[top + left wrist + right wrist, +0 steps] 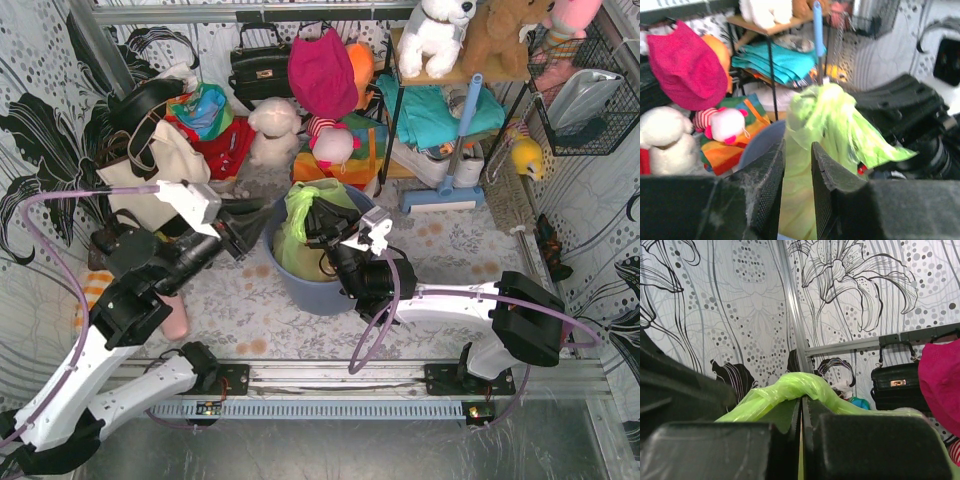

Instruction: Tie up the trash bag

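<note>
The light-green trash bag (296,228) sits in the round blue-grey bin (325,290) at the table's middle. Its top is gathered into a twisted strand (795,385). My right gripper (322,226) reaches over the bin from the right and is shut on that strand; in the right wrist view (801,404) the plastic drapes over the closed tips. My left gripper (248,236) is just left of the bin rim, open and empty. In the left wrist view (797,150) the bag (825,120) shows through the gap, with the right gripper's black body (905,102) beyond it.
A cream tote bag (150,165) with dark straps lies at the back left. A black handbag (260,65), pink hat (322,72), plush toys (275,130) and a shelf with teal cloth (435,110) crowd the back. A blue mop (455,150) leans there. A wire basket (590,95) hangs right.
</note>
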Action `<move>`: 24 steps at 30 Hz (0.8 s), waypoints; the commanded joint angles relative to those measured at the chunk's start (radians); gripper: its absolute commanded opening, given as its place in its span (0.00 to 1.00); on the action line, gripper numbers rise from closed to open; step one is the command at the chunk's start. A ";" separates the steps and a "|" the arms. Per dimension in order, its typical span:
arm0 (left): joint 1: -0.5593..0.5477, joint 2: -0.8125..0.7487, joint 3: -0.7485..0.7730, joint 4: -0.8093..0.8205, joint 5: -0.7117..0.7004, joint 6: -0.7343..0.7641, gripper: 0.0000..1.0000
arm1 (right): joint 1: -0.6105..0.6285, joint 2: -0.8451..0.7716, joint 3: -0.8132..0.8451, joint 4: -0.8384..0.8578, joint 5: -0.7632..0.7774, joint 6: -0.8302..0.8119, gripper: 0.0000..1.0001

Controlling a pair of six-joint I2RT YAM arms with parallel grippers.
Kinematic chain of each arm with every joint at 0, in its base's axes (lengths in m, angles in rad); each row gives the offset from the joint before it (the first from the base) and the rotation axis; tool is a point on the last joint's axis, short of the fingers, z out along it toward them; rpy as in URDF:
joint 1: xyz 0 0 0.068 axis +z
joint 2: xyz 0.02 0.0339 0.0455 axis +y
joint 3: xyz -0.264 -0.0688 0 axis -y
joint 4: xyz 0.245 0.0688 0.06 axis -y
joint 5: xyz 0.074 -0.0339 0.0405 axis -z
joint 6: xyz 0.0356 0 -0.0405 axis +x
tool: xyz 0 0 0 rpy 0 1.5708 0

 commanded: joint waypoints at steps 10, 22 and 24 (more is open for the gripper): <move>-0.002 0.153 0.085 0.262 -0.153 -0.414 0.49 | -0.003 -0.011 0.017 0.104 -0.054 0.013 0.00; 0.001 0.134 0.010 0.254 -0.112 -0.555 0.59 | -0.003 -0.008 0.045 0.101 -0.055 -0.026 0.00; 0.002 0.127 -0.003 0.252 -0.083 -0.598 0.59 | -0.003 -0.008 0.049 0.101 -0.055 -0.039 0.00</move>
